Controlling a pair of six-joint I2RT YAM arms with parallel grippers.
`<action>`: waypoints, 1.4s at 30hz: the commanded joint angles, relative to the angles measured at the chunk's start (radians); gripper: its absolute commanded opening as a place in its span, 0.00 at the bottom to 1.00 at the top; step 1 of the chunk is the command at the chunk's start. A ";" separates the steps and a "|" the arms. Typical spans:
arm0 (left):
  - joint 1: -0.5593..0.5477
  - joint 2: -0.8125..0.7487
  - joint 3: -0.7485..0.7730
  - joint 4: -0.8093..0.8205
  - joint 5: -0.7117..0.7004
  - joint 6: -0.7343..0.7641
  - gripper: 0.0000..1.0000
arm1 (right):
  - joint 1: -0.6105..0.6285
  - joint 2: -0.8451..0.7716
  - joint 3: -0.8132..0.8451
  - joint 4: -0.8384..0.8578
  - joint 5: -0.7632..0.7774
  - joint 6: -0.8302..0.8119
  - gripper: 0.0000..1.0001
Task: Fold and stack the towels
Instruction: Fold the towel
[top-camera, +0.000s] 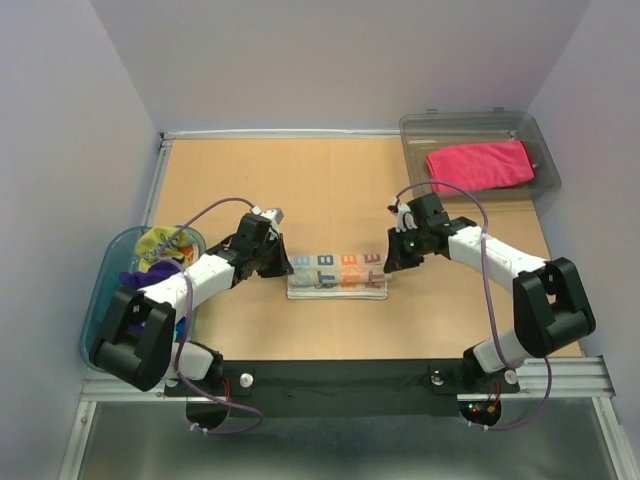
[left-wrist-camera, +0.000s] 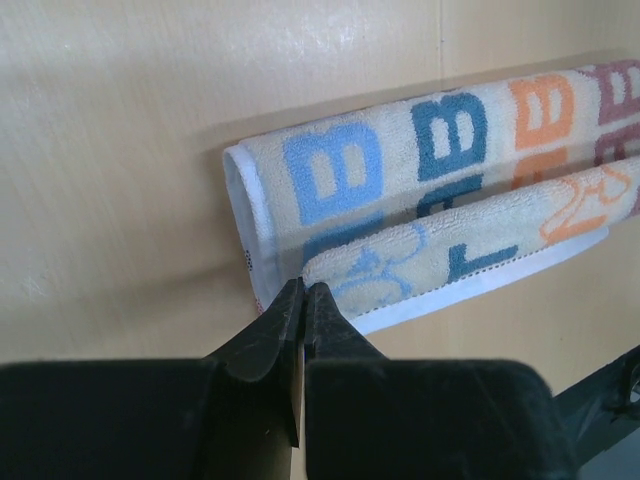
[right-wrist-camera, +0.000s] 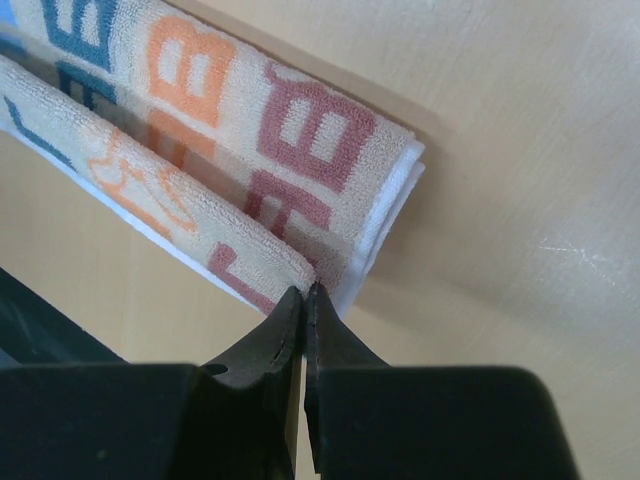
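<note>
Pincers flank the lettered towel (top-camera: 338, 272) in the overhead view, the left pincer (top-camera: 285, 266) at its left end and the right pincer (top-camera: 392, 262) at its right. The towel lies mid-counter (top-camera: 330, 180) as a long narrow band. A pink towel (top-camera: 480, 165) rests in the clear bin (top-camera: 415, 125) far right, and yellow and purple towels (top-camera: 150, 255) are heaped in the blue-rimmed tub (top-camera: 95, 300) on the left. From the left wrist, the left pincer (left-wrist-camera: 303, 292) appears clenched on the near corner of a soft, looped-pile flap, cream with blue letters, curled over the layer beneath. From the right wrist, the right pincer (right-wrist-camera: 304, 293) looks clenched on the flap's other corner, by the dark-red letters and white hem. Each pinch looks thin, so a corner could slip free. Uneven travel of the arms would skew the fold, and limp terry may sag between them.
</note>
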 joint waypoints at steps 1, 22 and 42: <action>0.007 -0.010 -0.011 -0.017 -0.116 -0.004 0.06 | -0.005 0.001 -0.031 -0.008 0.022 0.002 0.07; -0.075 -0.207 0.116 -0.124 -0.183 -0.116 0.68 | 0.016 -0.088 0.093 -0.002 -0.085 0.131 0.42; -0.217 -0.005 -0.108 0.047 -0.406 -0.372 0.46 | 0.181 -0.153 -0.349 0.381 0.014 0.407 0.31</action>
